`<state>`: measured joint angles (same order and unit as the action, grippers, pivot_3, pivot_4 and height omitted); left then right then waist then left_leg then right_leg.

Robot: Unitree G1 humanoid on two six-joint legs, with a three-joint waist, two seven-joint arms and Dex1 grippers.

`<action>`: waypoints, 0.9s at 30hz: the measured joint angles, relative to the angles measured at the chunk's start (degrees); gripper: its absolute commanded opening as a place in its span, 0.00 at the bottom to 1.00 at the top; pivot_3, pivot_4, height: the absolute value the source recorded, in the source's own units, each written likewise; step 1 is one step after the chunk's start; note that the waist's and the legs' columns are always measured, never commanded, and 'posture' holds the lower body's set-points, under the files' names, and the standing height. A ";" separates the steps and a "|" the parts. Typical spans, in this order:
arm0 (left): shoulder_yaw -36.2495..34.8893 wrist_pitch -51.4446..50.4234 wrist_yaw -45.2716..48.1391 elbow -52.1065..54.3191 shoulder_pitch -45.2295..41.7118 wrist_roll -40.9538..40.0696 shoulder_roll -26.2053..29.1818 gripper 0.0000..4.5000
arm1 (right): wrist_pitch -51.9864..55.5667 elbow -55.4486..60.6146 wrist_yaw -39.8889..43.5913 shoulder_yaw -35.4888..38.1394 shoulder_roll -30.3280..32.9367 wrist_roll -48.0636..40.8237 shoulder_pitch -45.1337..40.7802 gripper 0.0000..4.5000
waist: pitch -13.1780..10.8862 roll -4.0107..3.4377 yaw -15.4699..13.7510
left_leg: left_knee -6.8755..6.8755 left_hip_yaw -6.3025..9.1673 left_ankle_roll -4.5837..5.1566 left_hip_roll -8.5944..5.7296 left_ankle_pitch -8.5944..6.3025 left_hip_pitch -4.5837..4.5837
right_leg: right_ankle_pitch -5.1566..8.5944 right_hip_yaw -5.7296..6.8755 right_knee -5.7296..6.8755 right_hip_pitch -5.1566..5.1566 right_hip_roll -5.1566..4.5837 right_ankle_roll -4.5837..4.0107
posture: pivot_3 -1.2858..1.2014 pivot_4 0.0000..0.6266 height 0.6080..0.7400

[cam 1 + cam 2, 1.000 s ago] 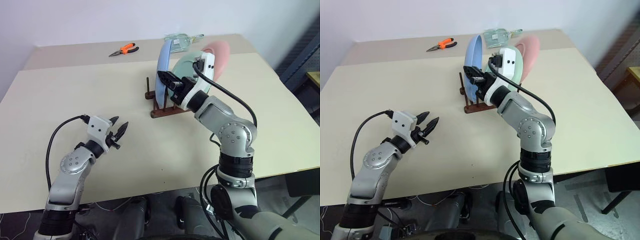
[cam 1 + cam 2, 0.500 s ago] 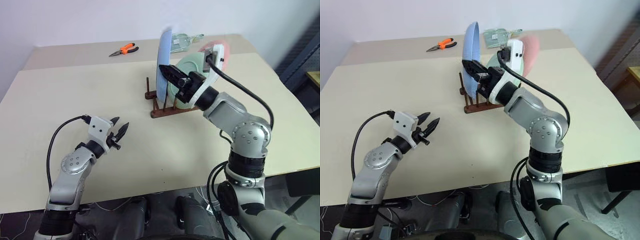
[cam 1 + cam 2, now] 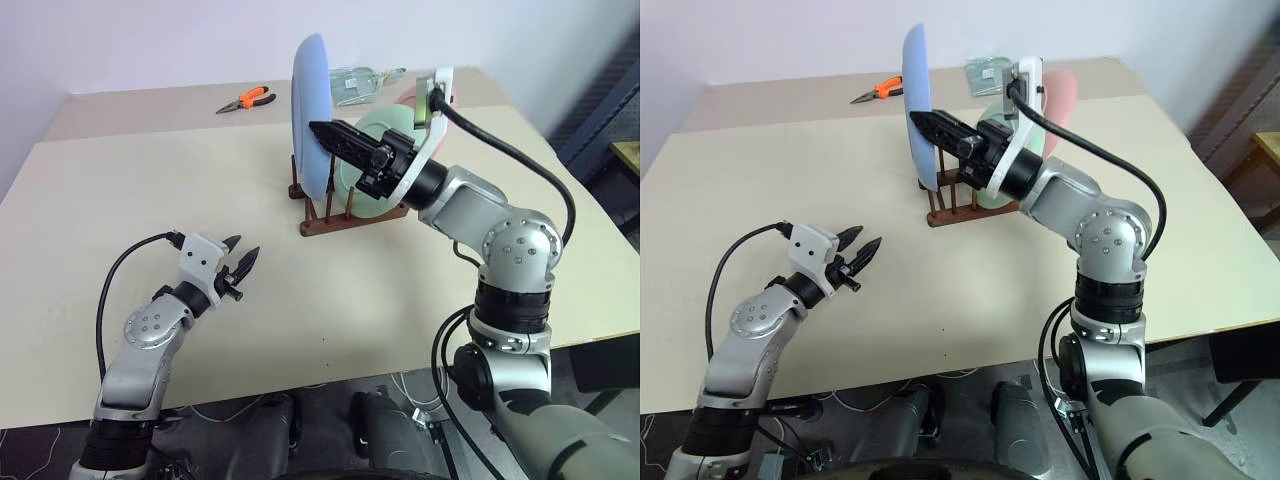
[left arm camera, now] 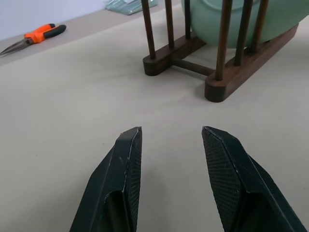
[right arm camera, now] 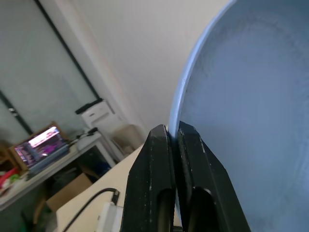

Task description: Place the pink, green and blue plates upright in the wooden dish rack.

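Blue plate [image 3: 311, 115] is held on edge above the near end of the wooden dish rack [image 3: 345, 215], its rim pinched between the pressed-together fingers of the right gripper [image 3: 322, 131]. The green plate [image 3: 378, 160] is already seated upright between the pegs, and the pink plate [image 3: 1064, 98] is seen behind it. Free slots lie directly below the blue plate. The left gripper [image 3: 244, 262] is kept half spread and empty, well apart over bare table [image 3: 120, 200]. Orange pliers [image 3: 246, 99] lie far behind.
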<state>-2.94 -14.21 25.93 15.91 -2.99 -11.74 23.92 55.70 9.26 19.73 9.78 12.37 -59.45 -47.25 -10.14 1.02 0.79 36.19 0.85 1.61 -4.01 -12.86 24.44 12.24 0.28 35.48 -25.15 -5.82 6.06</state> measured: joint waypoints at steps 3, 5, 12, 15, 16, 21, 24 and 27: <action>0.00 0.00 -0.01 0.00 0.02 0.01 -0.08 0.45 | -0.50 -3.41 2.00 -0.34 0.15 0.98 -0.12 0.01 | 0.00 0.00 -0.01 | 0.01 0.00 0.00 0.00 0.00 0.01 | 0.00 0.00 -0.01 0.01 -0.01 0.00 | 0.52 0.24 0.84; 0.00 0.00 -0.01 0.00 0.05 0.01 -0.15 0.45 | -0.76 -5.22 3.04 -0.41 0.33 1.71 -0.27 0.01 | 0.00 0.00 -0.05 | 0.01 0.00 0.00 0.00 0.00 0.02 | 0.00 0.00 -0.01 0.00 -0.01 0.00 | 0.52 0.24 0.84; 0.00 0.00 0.03 0.00 0.05 0.02 -0.15 0.45 | -2.11 -13.82 5.05 0.76 0.52 3.46 -2.46 0.01 | 0.00 0.00 -0.01 | -0.01 0.00 0.00 0.00 0.00 0.02 | 0.00 0.00 -0.02 -0.01 -0.01 0.00 | 0.52 0.24 0.84; 0.00 0.00 0.04 0.01 0.07 0.02 -0.15 0.45 | -2.42 -15.58 6.26 0.76 1.02 4.62 -2.45 0.01 | 0.00 0.00 -0.01 | -0.01 0.00 0.00 0.00 0.00 0.03 | 0.00 0.00 -0.02 -0.01 -0.02 0.00 | 0.52 0.24 0.84; 0.00 0.00 0.05 0.01 0.09 0.03 -0.15 0.45 | -2.42 -15.74 6.67 0.76 1.29 4.86 -2.43 0.01 | 0.00 0.00 -0.02 | -0.01 0.00 0.00 0.00 0.00 0.03 | 0.00 0.00 -0.02 -0.01 -0.02 0.00 | 0.52 0.24 0.84; 0.01 -0.01 0.12 0.01 0.22 0.04 -0.13 0.45 | -3.21 -15.28 8.82 0.07 2.52 7.04 -1.93 0.53 | 0.00 0.00 -0.03 | 0.00 0.00 0.00 0.00 0.00 0.03 | 0.00 0.00 -0.03 -0.01 -0.03 0.00 | 0.52 0.24 0.84; 0.02 -0.02 0.21 0.01 0.24 0.04 -0.12 0.45 | -5.10 -12.17 10.41 -2.48 4.27 10.22 -0.72 0.72 | 0.00 0.00 -0.04 | -0.01 0.00 0.00 -0.01 -0.01 0.04 | 0.00 0.00 -0.04 -0.02 -0.03 0.00 | 0.52 0.24 0.84; 0.03 -0.02 0.31 0.02 0.28 0.04 -0.10 0.45 | -7.23 -8.66 11.44 -4.49 5.93 13.53 0.03 0.72 | 0.00 0.00 -0.07 | 0.00 0.00 0.00 0.00 -0.01 0.04 | 0.00 0.00 -0.04 -0.02 -0.03 0.00 | 0.52 0.24 0.84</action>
<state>-2.92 -14.23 26.24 15.93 -2.72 -11.70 23.83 48.47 0.60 31.17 5.29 18.30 -45.93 -47.22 -10.15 1.02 0.72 36.19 0.85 1.61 -4.02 -12.86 24.49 12.23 0.28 35.44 -25.17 -5.85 6.06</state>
